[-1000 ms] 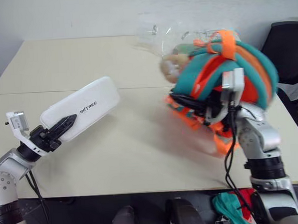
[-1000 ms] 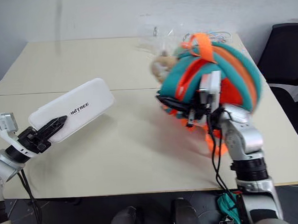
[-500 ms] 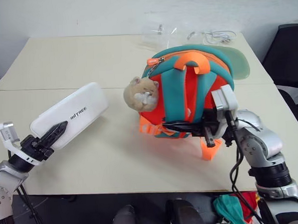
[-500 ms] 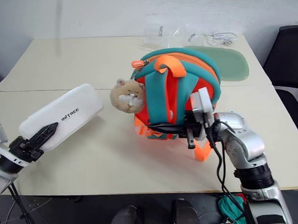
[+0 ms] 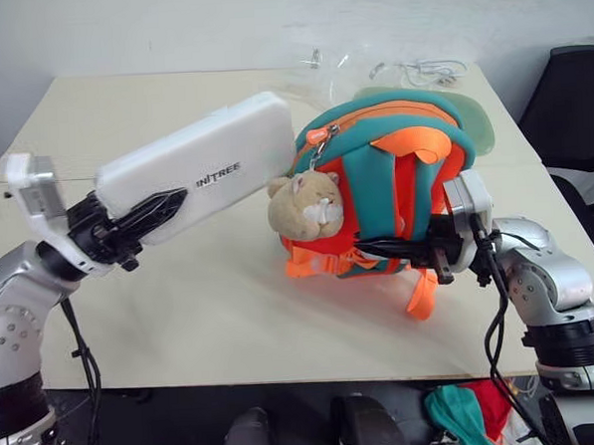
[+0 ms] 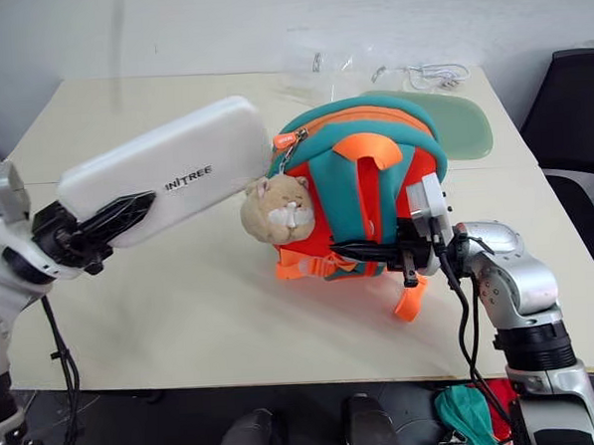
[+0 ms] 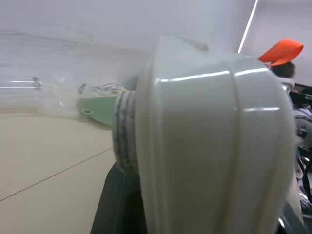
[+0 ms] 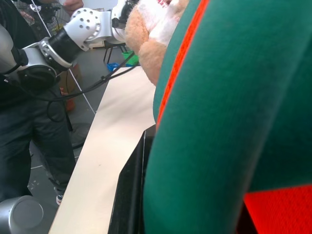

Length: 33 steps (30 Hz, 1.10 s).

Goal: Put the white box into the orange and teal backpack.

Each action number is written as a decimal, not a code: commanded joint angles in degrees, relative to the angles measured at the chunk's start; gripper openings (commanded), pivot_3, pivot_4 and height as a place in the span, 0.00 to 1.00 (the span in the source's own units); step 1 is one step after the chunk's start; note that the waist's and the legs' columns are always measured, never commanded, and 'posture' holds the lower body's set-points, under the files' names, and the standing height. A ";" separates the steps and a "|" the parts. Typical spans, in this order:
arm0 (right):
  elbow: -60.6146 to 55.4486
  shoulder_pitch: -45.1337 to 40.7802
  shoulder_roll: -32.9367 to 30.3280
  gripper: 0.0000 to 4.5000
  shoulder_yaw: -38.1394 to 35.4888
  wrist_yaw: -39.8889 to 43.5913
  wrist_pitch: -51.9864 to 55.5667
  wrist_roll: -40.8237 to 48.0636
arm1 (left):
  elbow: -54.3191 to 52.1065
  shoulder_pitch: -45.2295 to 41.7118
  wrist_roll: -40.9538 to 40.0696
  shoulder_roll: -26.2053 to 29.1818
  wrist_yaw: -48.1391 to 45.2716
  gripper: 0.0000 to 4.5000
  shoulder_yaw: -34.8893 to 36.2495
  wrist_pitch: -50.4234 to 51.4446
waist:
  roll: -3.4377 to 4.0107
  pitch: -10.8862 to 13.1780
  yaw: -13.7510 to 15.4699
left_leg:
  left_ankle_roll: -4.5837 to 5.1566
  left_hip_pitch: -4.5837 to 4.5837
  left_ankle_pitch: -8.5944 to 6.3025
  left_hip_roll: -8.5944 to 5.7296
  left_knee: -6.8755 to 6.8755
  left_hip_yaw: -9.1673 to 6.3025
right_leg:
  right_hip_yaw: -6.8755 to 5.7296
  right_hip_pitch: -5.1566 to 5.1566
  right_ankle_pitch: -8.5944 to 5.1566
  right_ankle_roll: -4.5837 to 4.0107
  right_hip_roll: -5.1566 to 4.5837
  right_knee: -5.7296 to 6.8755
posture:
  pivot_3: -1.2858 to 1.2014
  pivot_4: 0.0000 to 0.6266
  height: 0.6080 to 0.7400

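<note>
White box hangs in the air above the left half of the desk, clamped at its near end between the two black fingers of the left gripper. One finger lies along the lettered face, and the rest of the case juts out past the fingertips, slanting up toward the desk's far right. Its free end comes right up beside the teal top rim of the orange and teal backpack, by the orange zipper pull; whether they touch cannot be told. The backpack stands near the right edge of the desk with its straps facing the near edge, and a tan plush charm hangs at its left side, just under the box's free end. The right gripper reaches in level from the right, its fingers nearly closed on the webbing at the backpack's lower strap side. Behind the backpack, toward the far right corner, a pale green board lies flat, with clear plastic wrap and a white cable beyond it.
</note>
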 commanded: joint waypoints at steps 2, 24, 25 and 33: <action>-0.68 -0.98 0.74 0.00 -0.89 -0.53 -1.34 -0.34 | 0.76 -0.38 1.83 2.30 -5.23 0.26 -0.99 -2.07 | 0.00 0.00 0.10 | 0.00 -0.01 0.00 0.00 0.00 0.00 | 0.00 -0.01 0.00 0.00 0.00 -0.01 | 0.52 0.24 1.00; -1.51 -0.52 -0.38 0.00 0.40 2.09 0.88 -0.58 | 25.16 -36.13 25.91 -4.42 -14.64 0.26 -28.41 -4.51 | -0.05 0.02 1.60 | 0.20 -0.18 0.10 -0.15 0.25 0.02 | -0.04 0.00 0.12 0.22 0.01 0.14 | 0.52 0.24 1.00; -1.49 -0.53 -0.48 0.00 0.46 2.21 1.00 -0.59 | 26.32 -37.81 26.53 -5.33 -15.86 0.26 -29.70 -4.03 | -0.05 0.03 1.51 | 0.22 -0.21 0.11 -0.15 0.26 0.02 | -0.03 -0.01 0.13 0.25 0.01 0.14 | 0.52 0.24 1.00; -1.51 -0.70 0.42 0.00 0.72 1.69 0.63 -1.17 | 47.81 -47.53 36.30 -20.00 -17.70 0.26 -35.87 -16.57 | -0.06 0.04 1.66 | 0.37 -0.70 0.09 -0.20 0.77 -0.04 | -0.52 -0.23 0.24 0.44 0.03 0.13 | 0.52 0.24 1.00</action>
